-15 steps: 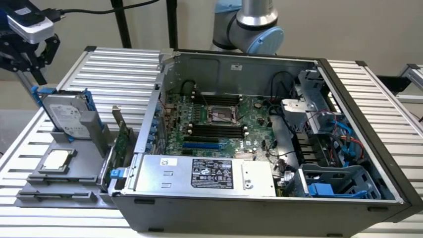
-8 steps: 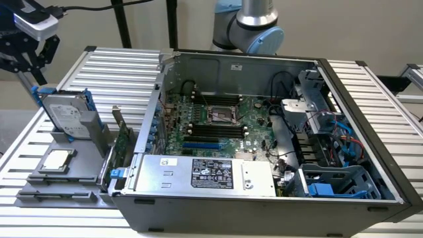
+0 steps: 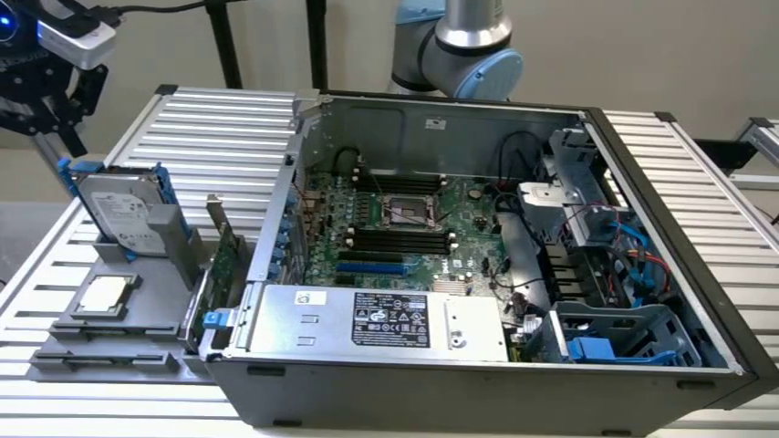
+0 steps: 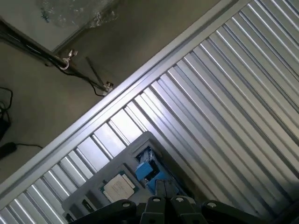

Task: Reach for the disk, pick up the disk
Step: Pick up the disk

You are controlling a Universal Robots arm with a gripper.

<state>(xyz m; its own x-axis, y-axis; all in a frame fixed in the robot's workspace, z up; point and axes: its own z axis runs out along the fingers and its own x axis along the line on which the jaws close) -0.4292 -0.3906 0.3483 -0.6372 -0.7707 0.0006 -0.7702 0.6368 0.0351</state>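
Stands upright, the disk (image 3: 122,214), in a grey holder (image 3: 177,239) on the ribbed counter (image 3: 219,128), just beside the open computer case (image 3: 487,388), on the exterior view's left of it. Shut just above the top corner of its blue frame, away from the case, the fingers (image 3: 51,146). Farther from the case's back wall than the disk, a square chip (image 3: 102,294) on its tray.

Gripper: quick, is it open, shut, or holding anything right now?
Gripper: shut, with its tips by the blue-framed top edge of the disk; it is not gripping the disk.
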